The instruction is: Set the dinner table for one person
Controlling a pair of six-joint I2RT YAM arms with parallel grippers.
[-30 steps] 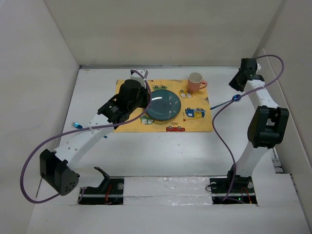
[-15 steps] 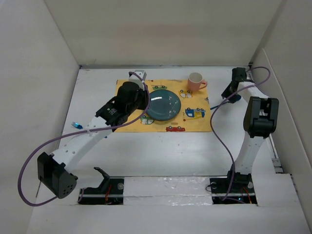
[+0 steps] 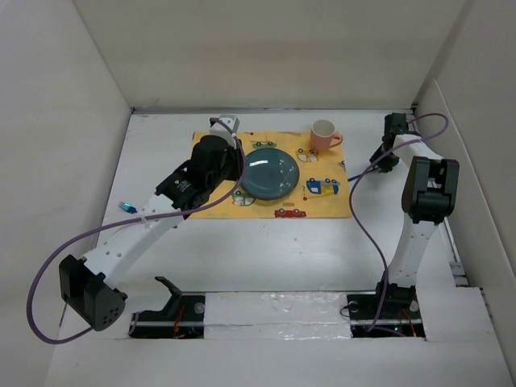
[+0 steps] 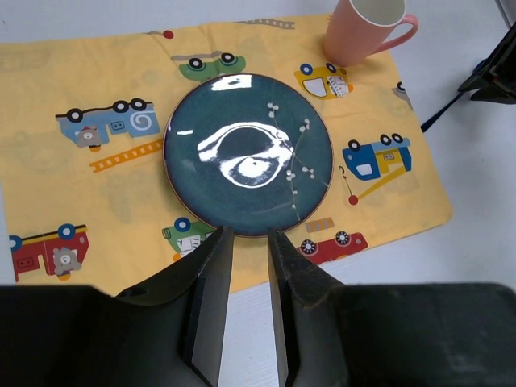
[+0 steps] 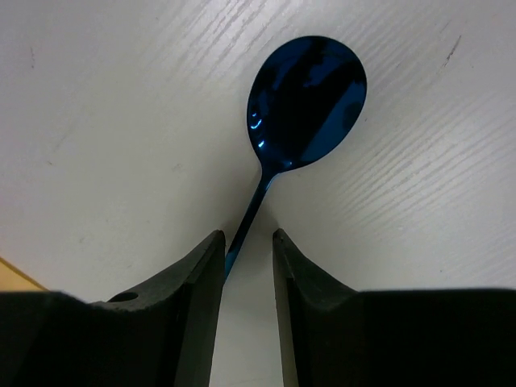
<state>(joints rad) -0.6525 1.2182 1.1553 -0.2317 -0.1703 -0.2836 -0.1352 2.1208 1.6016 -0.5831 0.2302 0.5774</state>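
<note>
The white dinner table (image 3: 266, 250) carries a yellow mat (image 3: 218, 201) printed with cars. On the mat are a dark teal plate (image 3: 270, 173) and, at its far right corner, a pink cup (image 3: 324, 135). In the left wrist view my left gripper (image 4: 250, 234) hovers high over the plate's (image 4: 247, 153) near edge, open a little with nothing in it. Right of the mat a blue spoon (image 5: 306, 101) lies on the table. My right gripper (image 5: 247, 234) is down at it and open, with the handle running between its fingers, closer to the left one.
A small blue object (image 3: 126, 207) lies on the table to the left of the mat. The enclosure's walls stand close on the left, back and right, and the right arm (image 3: 427, 189) is next to the right wall.
The right arm has swung down from a raised pose to the spoon beside the mat. Both grippers have opened. The left arm has shifted only slightly.
</note>
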